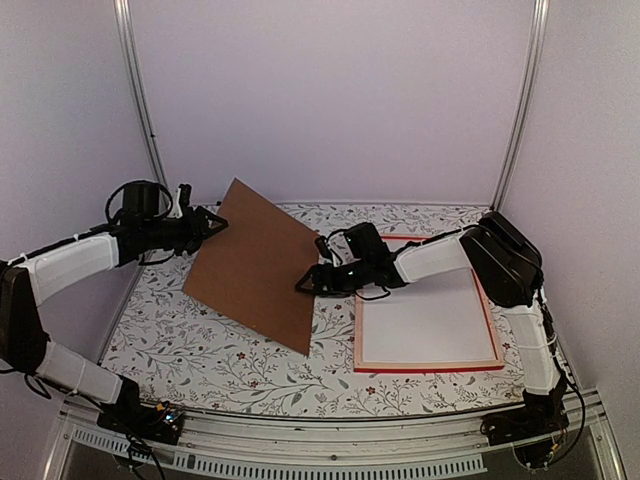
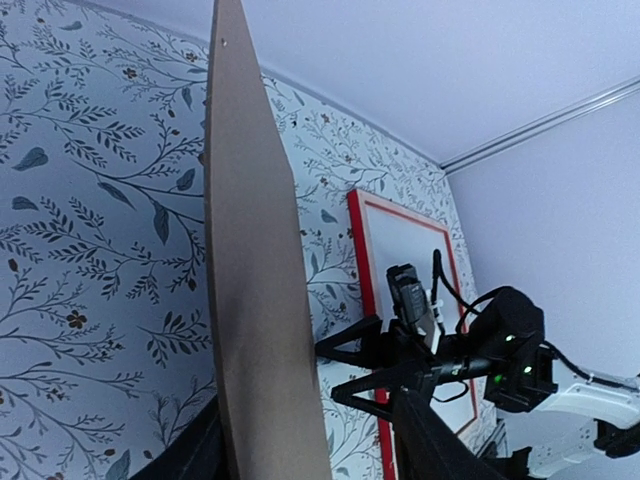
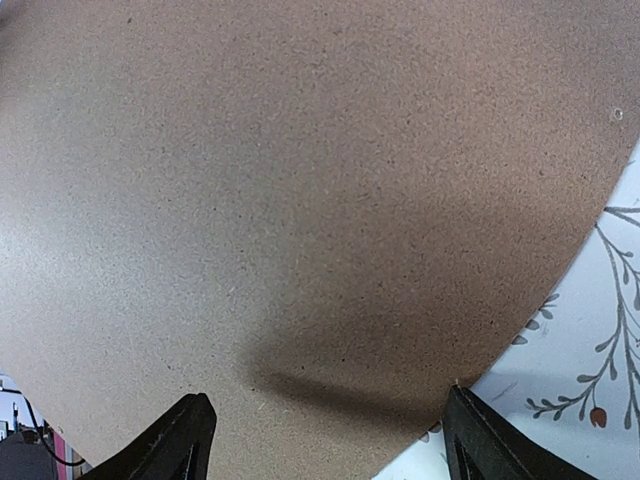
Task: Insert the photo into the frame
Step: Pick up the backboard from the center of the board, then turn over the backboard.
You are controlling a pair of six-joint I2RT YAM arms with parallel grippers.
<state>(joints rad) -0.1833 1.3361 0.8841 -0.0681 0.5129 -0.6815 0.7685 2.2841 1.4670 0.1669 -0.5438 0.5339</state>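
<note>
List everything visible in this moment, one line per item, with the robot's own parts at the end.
backing board: one, plain brown, tilted up over the left-centre of the table
frame: one, pale rim with red edges, lying flat on the right side of the table
white panel: one, white, fills the frame's opening
table cover: one, white with a dark leaf-and-flower print, spread under everything
corner rails: two, grey metal, at the back corners of the pale walls
photo: none in view
left gripper: one, black, at the board's upper left edge, which runs between its fingers; grip unclear
right gripper: one, black, partly open, at the board's right edge, its arm reaching across the frame
</note>
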